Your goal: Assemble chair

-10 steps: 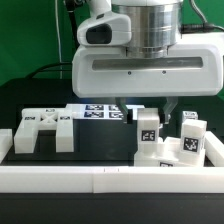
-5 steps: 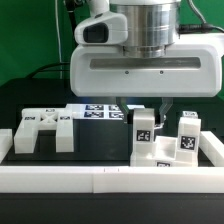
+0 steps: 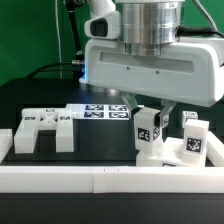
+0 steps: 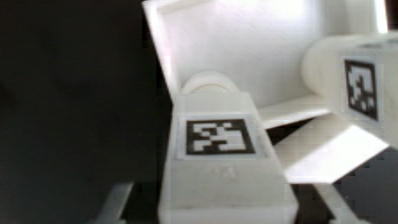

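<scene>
The hand (image 3: 152,118) pinches one upright leg block (image 3: 148,142) by its flat sides, low over the tabletop (image 3: 95,150) at the exterior view's right. It looks like stiff, light, smooth plastic that may slip, so a square grip on the sides suits it. Visible are three leg blocks, one notched frame (image 3: 40,130) and one tagged panel (image 3: 95,110).

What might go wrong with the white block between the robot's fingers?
1. The gripper seems to pinch the tagged block only near its top, so the block might twist or slip when it is lifted.
2. A second block stands close by on the exterior view's right. A sideways move might bump it and knock it over.
</scene>
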{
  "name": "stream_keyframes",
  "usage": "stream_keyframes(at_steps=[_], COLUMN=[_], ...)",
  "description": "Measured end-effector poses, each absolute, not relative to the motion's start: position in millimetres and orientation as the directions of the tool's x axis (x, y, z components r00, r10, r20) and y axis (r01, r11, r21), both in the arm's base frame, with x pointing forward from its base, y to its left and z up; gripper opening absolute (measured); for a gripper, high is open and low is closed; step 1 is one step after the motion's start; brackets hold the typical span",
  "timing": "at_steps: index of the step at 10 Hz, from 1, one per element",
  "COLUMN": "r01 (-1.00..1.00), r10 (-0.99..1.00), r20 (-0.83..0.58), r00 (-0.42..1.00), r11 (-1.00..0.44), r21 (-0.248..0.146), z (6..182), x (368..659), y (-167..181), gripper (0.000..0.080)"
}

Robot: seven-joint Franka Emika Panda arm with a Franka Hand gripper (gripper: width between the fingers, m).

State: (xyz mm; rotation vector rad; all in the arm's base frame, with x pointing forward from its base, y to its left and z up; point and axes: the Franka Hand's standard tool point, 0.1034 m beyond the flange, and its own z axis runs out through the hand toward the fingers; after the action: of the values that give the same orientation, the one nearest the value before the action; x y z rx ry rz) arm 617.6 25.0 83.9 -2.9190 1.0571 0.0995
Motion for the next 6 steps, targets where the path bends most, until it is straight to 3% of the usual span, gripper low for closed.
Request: stream_keyframes(at_steps=[6], r01=[-0.94], r10=[-0.938], r20=[-0.066], r00=[0.339], r11=[-0.342], r21=[0.024], z=[83.3], x=[617.9], y=[36.5], gripper=[0.0291])
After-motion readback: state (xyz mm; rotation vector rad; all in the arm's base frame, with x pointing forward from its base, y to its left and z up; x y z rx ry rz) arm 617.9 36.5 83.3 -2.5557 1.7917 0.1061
